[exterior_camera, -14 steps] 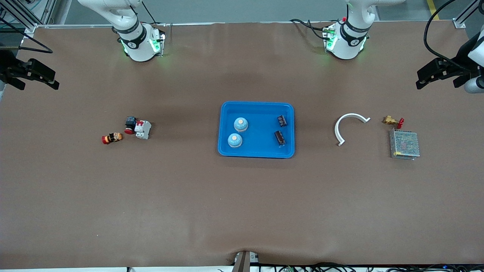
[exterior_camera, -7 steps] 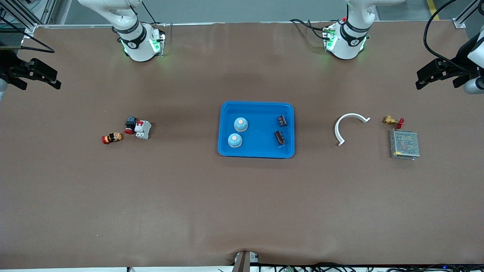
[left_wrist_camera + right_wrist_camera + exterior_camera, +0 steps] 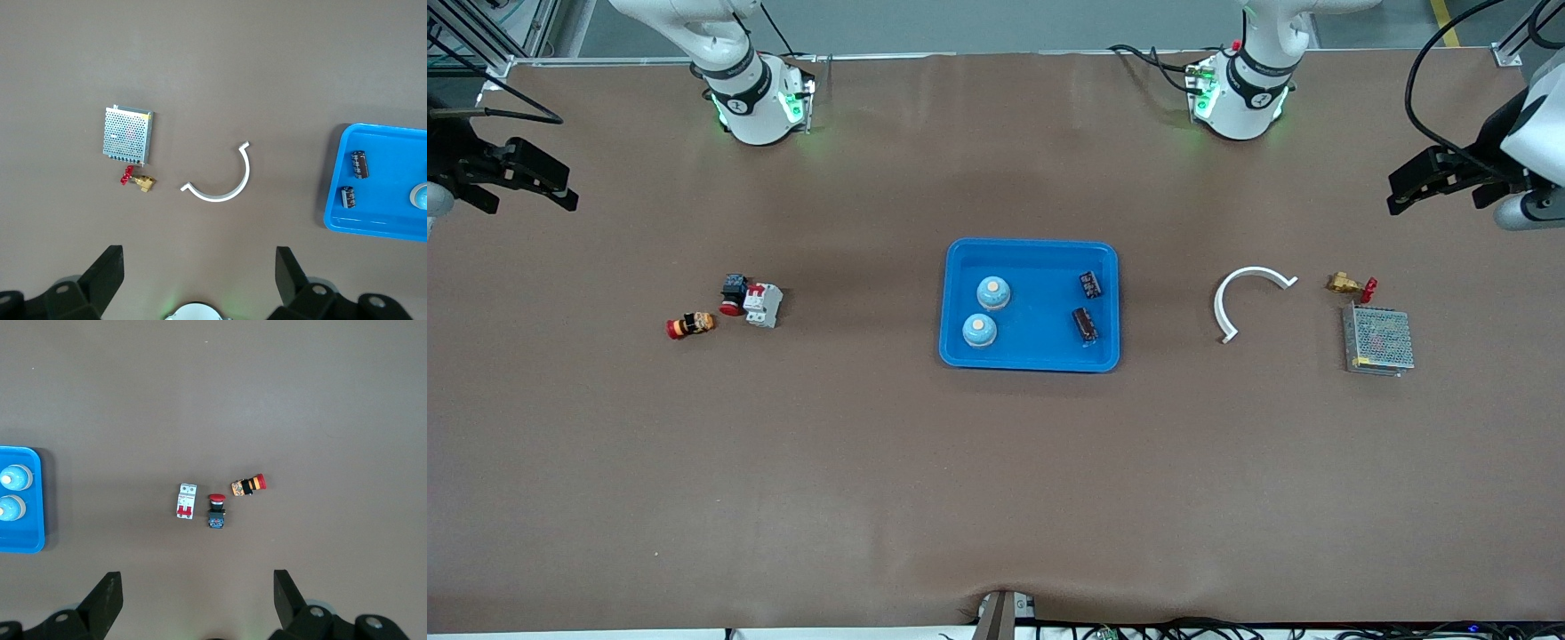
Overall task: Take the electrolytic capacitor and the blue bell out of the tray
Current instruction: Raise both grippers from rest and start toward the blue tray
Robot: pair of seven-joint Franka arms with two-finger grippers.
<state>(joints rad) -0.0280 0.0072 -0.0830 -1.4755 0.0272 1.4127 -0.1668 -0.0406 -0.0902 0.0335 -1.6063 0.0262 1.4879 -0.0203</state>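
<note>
A blue tray (image 3: 1040,267) lies mid-table. In it are two pale blue bells (image 3: 993,292) (image 3: 979,330) at the right arm's end and two dark capacitors (image 3: 1090,284) (image 3: 1085,324) at the left arm's end. My left gripper (image 3: 1436,191) hangs open and empty high over the left arm's end of the table. My right gripper (image 3: 523,187) hangs open and empty over the right arm's end. The left wrist view shows the left gripper (image 3: 199,267), both capacitors (image 3: 361,164) (image 3: 348,197) and a tray corner (image 3: 380,223). The right wrist view shows the right gripper (image 3: 198,587) and both bells (image 3: 15,479) (image 3: 11,508).
Toward the left arm's end lie a white curved strip (image 3: 1249,298), a brass valve with a red handle (image 3: 1350,285) and a metal mesh box (image 3: 1378,340). Toward the right arm's end lie a white breaker (image 3: 763,304), a red push button (image 3: 734,293) and an orange-red button (image 3: 690,325).
Both grippers have drifted a little inward, toward the middle of the table, still open. Nothing on the table or in the tray has moved.
</note>
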